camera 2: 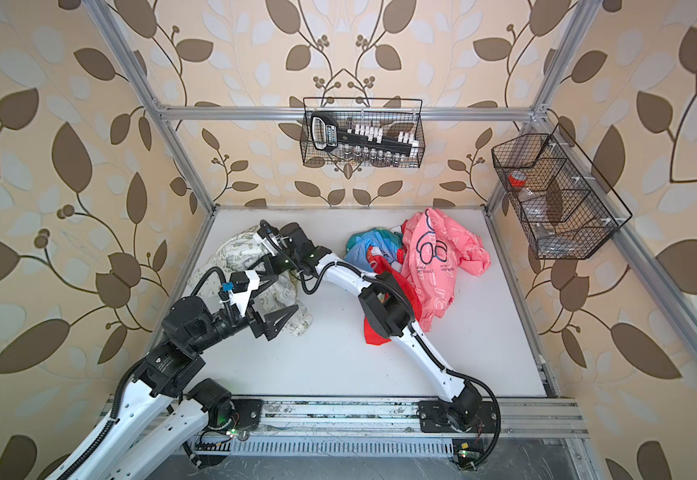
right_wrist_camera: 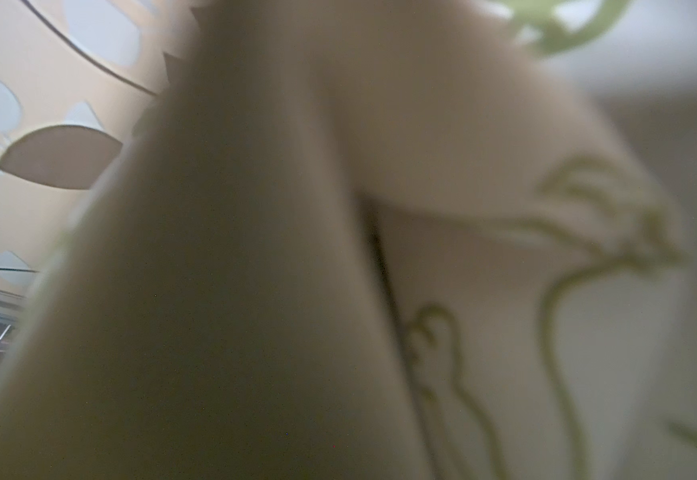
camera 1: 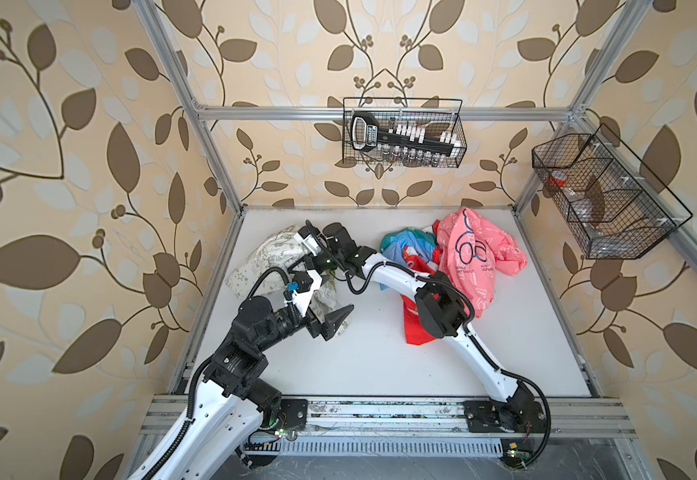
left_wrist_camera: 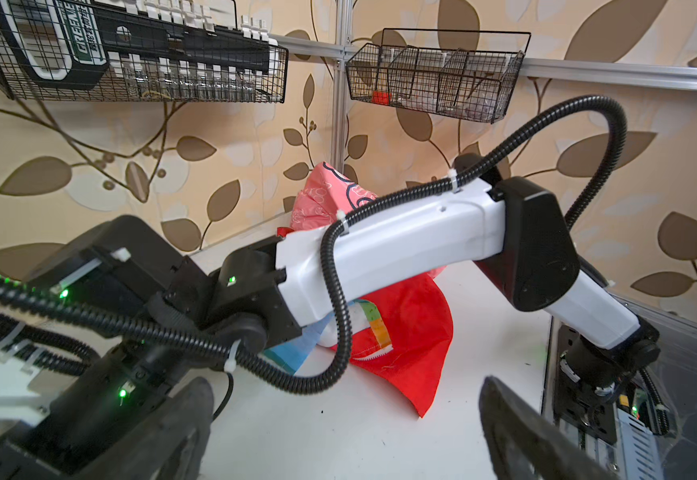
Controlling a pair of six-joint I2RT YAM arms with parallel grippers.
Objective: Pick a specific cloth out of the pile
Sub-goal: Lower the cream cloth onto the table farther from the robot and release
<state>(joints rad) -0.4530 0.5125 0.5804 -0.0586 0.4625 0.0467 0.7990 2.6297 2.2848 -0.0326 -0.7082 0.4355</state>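
Note:
The cloth (camera 1: 263,257) (camera 2: 234,253), white with olive-green doodles, lies bunched at the table's left, apart from the pile (camera 1: 475,253) of pink, red (camera 1: 415,320) and blue (camera 1: 400,249) fabrics at the back right. My right gripper (camera 1: 299,261) (camera 2: 264,266) reaches across the middle and is buried in the cloth, shut on it. That fabric (right_wrist_camera: 504,291) fills the right wrist view and hides the jaws. My left gripper (camera 1: 334,323) (left_wrist_camera: 346,440) hangs open over the cloth's near end, with nothing between its fingers (left_wrist_camera: 517,436).
The right arm (left_wrist_camera: 400,249) crosses over the red cloth (left_wrist_camera: 405,332). A wire basket (camera 1: 405,133) with a tool set hangs on the back wall. A second basket (camera 1: 604,195) hangs on the right wall. A metal rail (camera 1: 380,415) runs along the front edge.

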